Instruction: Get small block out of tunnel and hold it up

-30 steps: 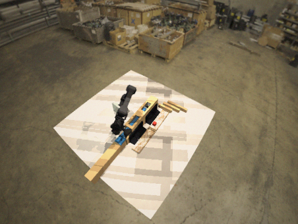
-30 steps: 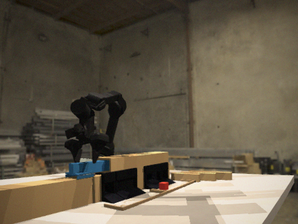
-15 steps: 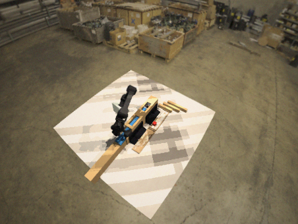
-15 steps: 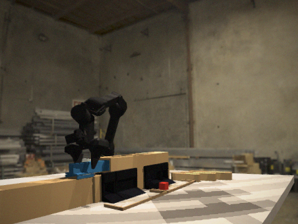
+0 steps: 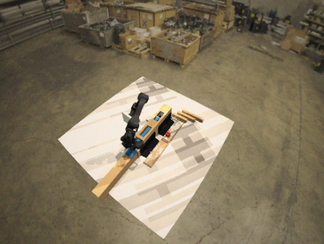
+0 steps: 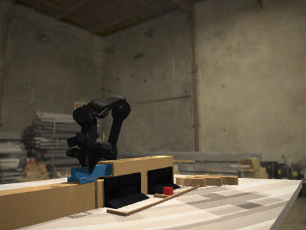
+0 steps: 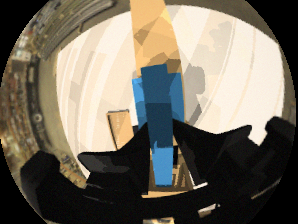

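The wooden tunnel stands on the table, with openings in its top. Blue parts of the sliding cage show through them. The blue handle sticks out of the tunnel's near end, over a long wooden beam. My gripper points down at the handle just outside the tunnel, with a finger against each side; it is shut on the handle. A small red block lies outside, beside the tunnel. The inside of the cage is mostly hidden.
Dark panels cover openings in the tunnel's side. A flat wooden strip lies along that side. Several loose wooden rods lie past the far end. A pale block stands behind the arm.
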Controlling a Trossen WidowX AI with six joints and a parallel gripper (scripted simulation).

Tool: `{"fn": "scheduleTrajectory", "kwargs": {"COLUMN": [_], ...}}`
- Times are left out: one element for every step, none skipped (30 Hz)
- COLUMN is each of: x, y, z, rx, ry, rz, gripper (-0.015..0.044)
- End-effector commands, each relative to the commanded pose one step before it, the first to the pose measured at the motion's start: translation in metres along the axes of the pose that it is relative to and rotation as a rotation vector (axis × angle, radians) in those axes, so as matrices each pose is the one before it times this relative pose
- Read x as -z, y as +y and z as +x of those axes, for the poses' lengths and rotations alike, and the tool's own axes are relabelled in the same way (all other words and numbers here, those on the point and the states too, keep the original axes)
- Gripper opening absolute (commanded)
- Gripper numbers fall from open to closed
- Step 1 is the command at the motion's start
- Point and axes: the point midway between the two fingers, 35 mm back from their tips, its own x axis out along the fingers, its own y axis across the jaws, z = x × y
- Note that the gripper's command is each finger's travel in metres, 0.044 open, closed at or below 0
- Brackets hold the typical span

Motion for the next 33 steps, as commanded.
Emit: {"fn": "scheduleTrajectory", "kwargs": {"x": [0.00326, 0.00193, 0.00236, 0.00278, 0.00305, 0.00314, 0.00316, 0.00317, 0.00318, 0.00319, 0.00320, 0.00321, 0.00321, 0.00322, 0.00323, 0.00323, -0.03830, 0.00000, 0.00000, 0.00000, 0.00000, 0.00000, -0.00028, -0.00056, -0.00075, -0.00094, -0.00111, -0.00125, -0.00128, -0.00117, -0.00101, -0.00085, -0.00057], "y": [0.00036, 0.00019, 0.00021, 0.00022, 0.00021, 0.00018, 0.00014, 0.00011, 0.00007, 0.00003, -0.00001, -0.00004, -0.00008, -0.00012, -0.00016, -0.00020, -0.00136, 0.00000, 0.00000, 0.00000, 0.00000, 0.00000, 0.00015, 0.00030, 0.00040, 0.00051, 0.00061, 0.00070, 0.00073, 0.00069, 0.00063, 0.00057, 0.00042], "z": [-0.00038, -0.00022, -0.00026, -0.00030, -0.00031, -0.00030, -0.00028, -0.00027, -0.00025, -0.00023, -0.00022, -0.00020, -0.00018, -0.00016, -0.00015, -0.00013, -0.00136, 0.00000, 0.00000, 0.00000, 0.00000, 0.00000, -0.00065, -0.00135, -0.00188, -0.00247, -0.00315, -0.00390, -0.00448, -0.00471, -0.00480, -0.00488, -0.00408], "rx": [0.00007, -0.00005, -0.00006, -0.00007, -0.00008, -0.00008, -0.00008, -0.00008, -0.00008, -0.00008, -0.00008, -0.00008, -0.00008, -0.00008, -0.00008, -0.00008, -0.00479, 0.00000, 0.00000, 0.00000, 0.00000, 0.00000, 0.00021, 0.00042, 0.00055, 0.00067, 0.00075, 0.00080, 0.00073, 0.00057, 0.00039, 0.00020, 0.00002], "ry": [0.00184, 0.00020, 0.00025, 0.00030, 0.00033, 0.00035, 0.00036, 0.00037, 0.00038, 0.00038, 0.00039, 0.00040, 0.00041, 0.00042, 0.00042, 0.00043, -0.09015, 0.00000, 0.00000, 0.00000, 0.00000, 0.00000, 0.00153, 0.00314, 0.00435, 0.00567, 0.00714, 0.00873, 0.00988, 0.01024, 0.01030, 0.01035, 0.00855], "rz": [0.0011, 0.0002, 0.0002, 0.0003, 0.0003, 0.0003, 0.0003, 0.0003, 0.0003, 0.0003, 0.0003, 0.0003, 0.0003, 0.0003, 0.0003, 0.0003, -0.0127, 0.0000, 0.0000, 0.0000, 0.0000, 0.0000, 0.0002, 0.0004, 0.0006, 0.0008, 0.0010, 0.0013, 0.0015, 0.0015, 0.0015, 0.0016, 0.0013], "gripper": [0.0000, 0.0000, 0.0000, 0.0000, 0.0000, 0.0000, 0.0000, 0.0000, 0.0000, 0.0000, 0.0000, 0.0000, 0.0000, 0.0000, 0.0000, 0.0000, 0.0026, 0.0052, 0.0079, 0.0105, 0.0131, 0.0158, 0.0184, 0.0210, 0.0236, 0.0263, 0.0289, 0.0315, 0.0341, 0.0368, 0.0394, 0.0420, 0.0440]}}
